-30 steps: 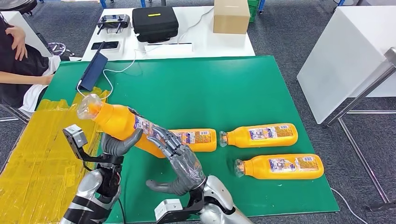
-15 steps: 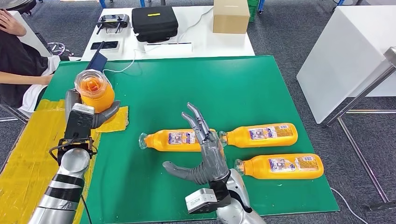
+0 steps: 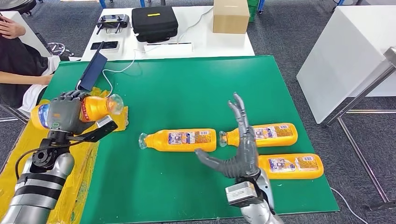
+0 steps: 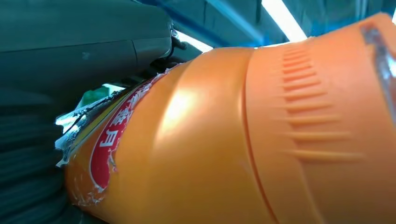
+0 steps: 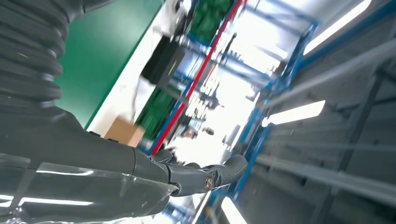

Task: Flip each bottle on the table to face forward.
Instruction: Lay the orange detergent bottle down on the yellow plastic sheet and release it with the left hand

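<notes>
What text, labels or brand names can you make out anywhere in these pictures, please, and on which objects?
None can be read in full.
Held bottle in the left hand: red label with white characters in the left wrist view, cut off, unreadable.
Three lying bottles: label print too small.
Black case: yellow mark, blurred.

I see orange bottles (image 3: 178, 139) with red-and-white labels on a green table (image 3: 196, 88), yellow sheeting (image 3: 28, 168), a black case (image 3: 154, 22)
</notes>
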Robot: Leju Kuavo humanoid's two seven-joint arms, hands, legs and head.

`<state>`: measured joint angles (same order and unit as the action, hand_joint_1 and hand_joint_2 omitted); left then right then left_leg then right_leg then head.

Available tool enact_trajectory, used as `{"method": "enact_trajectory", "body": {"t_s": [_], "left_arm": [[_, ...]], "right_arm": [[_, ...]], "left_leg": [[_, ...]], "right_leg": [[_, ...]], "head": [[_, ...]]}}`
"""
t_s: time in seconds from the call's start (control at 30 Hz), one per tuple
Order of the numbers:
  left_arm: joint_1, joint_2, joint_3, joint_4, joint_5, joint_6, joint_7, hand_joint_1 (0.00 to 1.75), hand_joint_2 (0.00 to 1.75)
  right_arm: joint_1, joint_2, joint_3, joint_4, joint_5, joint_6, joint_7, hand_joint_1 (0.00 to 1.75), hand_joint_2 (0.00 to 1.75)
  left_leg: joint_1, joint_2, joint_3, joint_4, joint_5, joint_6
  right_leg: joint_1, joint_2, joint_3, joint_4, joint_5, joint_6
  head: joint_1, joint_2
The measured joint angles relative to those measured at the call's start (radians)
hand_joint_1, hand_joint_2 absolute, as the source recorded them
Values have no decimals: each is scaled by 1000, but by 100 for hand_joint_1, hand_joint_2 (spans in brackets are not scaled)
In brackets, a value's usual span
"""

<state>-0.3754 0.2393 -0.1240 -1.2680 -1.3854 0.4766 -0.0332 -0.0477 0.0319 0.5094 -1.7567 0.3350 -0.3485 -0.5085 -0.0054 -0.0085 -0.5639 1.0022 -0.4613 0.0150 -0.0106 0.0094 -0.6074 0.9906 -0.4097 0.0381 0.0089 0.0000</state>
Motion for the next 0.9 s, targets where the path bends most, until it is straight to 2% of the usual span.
{"method": "enact_trajectory", "body": {"t_s": [0.13,0.3,0.47,0.6,0.9], "left_arm": [[26,35,2,58,-52,-57,23,175,175],[37,42,-3,117,-62,-120,37,175,175],[38,42,-13,166,-60,-156,49,175,175],[37,38,-19,189,-28,-172,45,0,175],[29,25,-27,225,69,-239,11,0,175]], "right_arm": [[39,-14,-91,-53,-20,4,0,0,175],[71,-17,-161,-82,-32,14,-6,0,175],[83,-16,-191,-87,-29,29,-7,0,175],[86,-12,-200,-87,-24,36,-6,0,175],[88,1,-221,-87,-31,51,-3,0,175]], "left_leg": [[0,-1,0,0,0,0],[0,-1,-1,0,0,0],[0,0,0,0,0,0],[0,0,0,0,0,0],[0,0,0,0,0,0]], "right_leg": [[0,0,0,0,0,0],[0,0,0,0,0,0],[0,0,0,0,0,0],[0,0,0,0,0,0],[0,0,0,0,0,0]], "head": [[0,0],[0,0],[0,0],[0,0],[0,0]]}}
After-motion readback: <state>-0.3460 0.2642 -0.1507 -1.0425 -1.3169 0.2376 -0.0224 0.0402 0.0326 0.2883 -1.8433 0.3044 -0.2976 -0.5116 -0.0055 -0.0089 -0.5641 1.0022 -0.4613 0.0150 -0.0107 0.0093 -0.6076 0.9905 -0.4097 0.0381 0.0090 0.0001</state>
